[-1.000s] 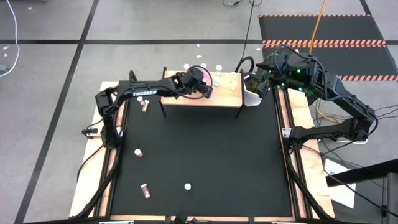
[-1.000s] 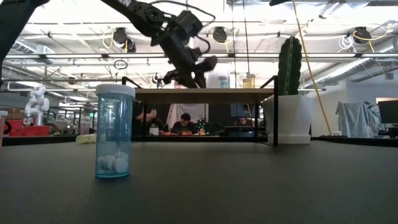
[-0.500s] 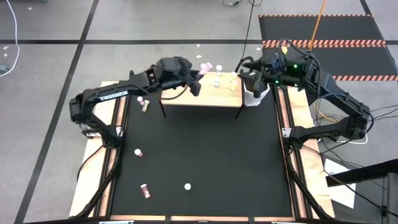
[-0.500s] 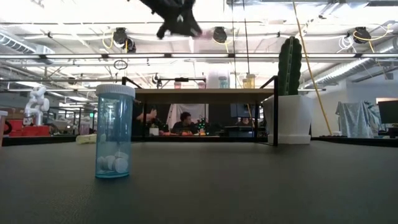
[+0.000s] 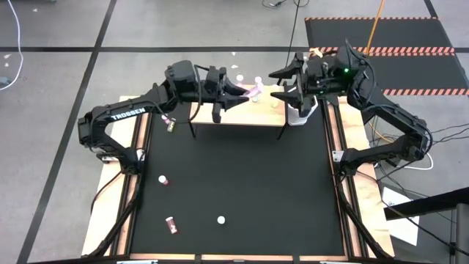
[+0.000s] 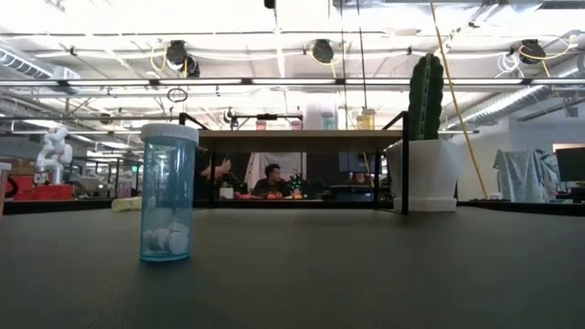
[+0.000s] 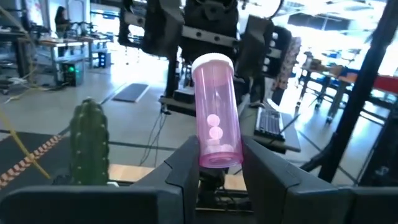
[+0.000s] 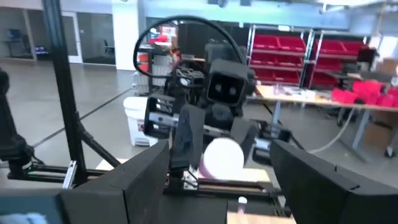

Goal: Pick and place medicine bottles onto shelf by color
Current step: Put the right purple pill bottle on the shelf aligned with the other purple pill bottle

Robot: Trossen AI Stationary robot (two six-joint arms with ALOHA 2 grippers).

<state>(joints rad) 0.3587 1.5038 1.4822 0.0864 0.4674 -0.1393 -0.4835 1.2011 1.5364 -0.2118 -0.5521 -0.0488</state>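
Observation:
My left gripper (image 5: pixel 240 94) is raised above the light-wood shelf (image 5: pixel 253 116) at the table's far edge and is shut on a pink bottle with a white cap (image 5: pixel 253 91). The bottle also shows in the left wrist view (image 7: pixel 214 112). My right gripper (image 5: pixel 287 84) is open just right of it, facing it, with the white cap (image 8: pixel 221 155) between and beyond its fingers. At least four bottles (image 6: pixel 322 117) (image 6: pixel 366 117) stand on the shelf (image 6: pixel 302 137). A teal bottle (image 6: pixel 167 194) stands upright on the mat. My left gripper pinches the pink bottle's base end (image 7: pixel 215 159) between its two fingers (image 7: pixel 186 168). The fingers are about level and point toward the table's right. The bottle sticks out beyond the fingertips along them, cap forward, lifted clear above the shelf.
A white pot with a cactus (image 5: pixel 300 114) stands right of the shelf, under my right gripper. Loose bottles lie on the black mat: an olive one (image 5: pixel 170 125) left of the shelf, two pink ones (image 5: pixel 163 179) (image 5: pixel 171 224) and a white-capped one (image 5: pixel 220 219) nearer.
My left gripper has risen from the shelf top with the pink bottle, out of the low view's top, and has tipped level, pointing toward the table's right. My right gripper has risen from the cactus pot and moved left toward the bottle.

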